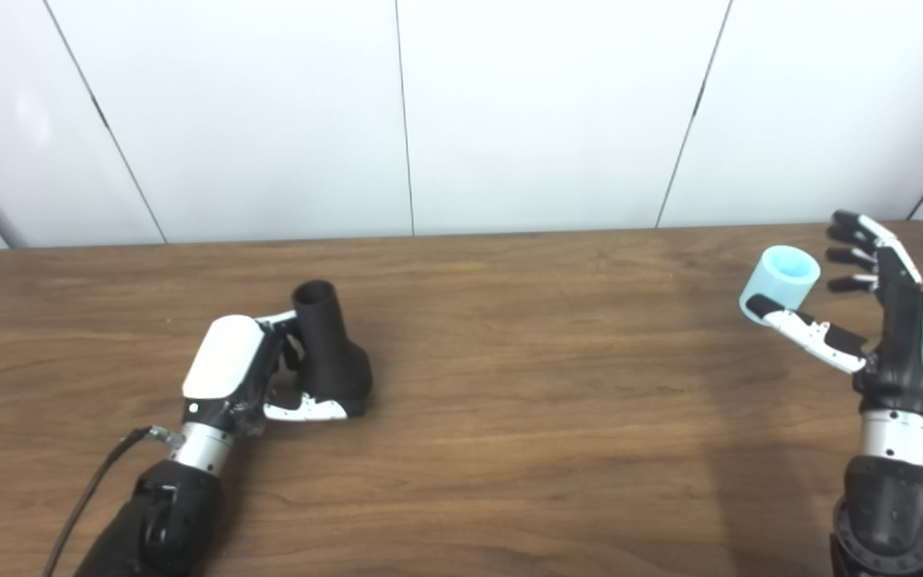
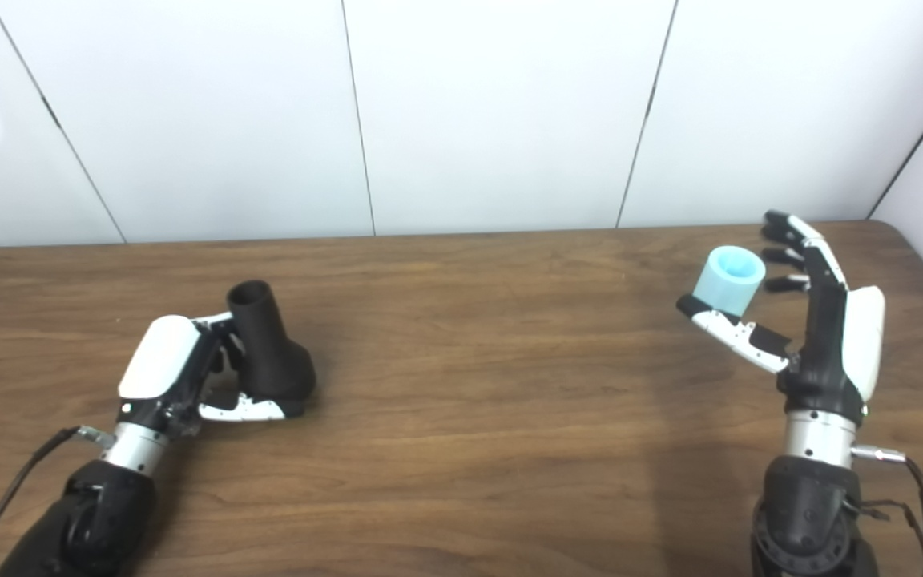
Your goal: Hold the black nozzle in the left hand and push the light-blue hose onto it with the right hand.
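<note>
Lower left of the frame: the left robot hand (image 1: 249,377) wraps its fingers and thumb around the black nozzle (image 1: 332,346), which rests on the wooden tabletop (image 1: 550,385) with its flared base down and its narrow open neck tilted up and slightly left. Right edge of the frame: the right robot hand (image 1: 882,320) is raised, fingers spread upright, with the light-blue hose (image 1: 780,284) (a short, open-ended piece) standing on the tabletop behind the thumb, not held. The two parts sit well apart, the nozzle lying leftward of the hose, so mating likely requires aligning the hose bore with the nozzle's neck axis.
</note>
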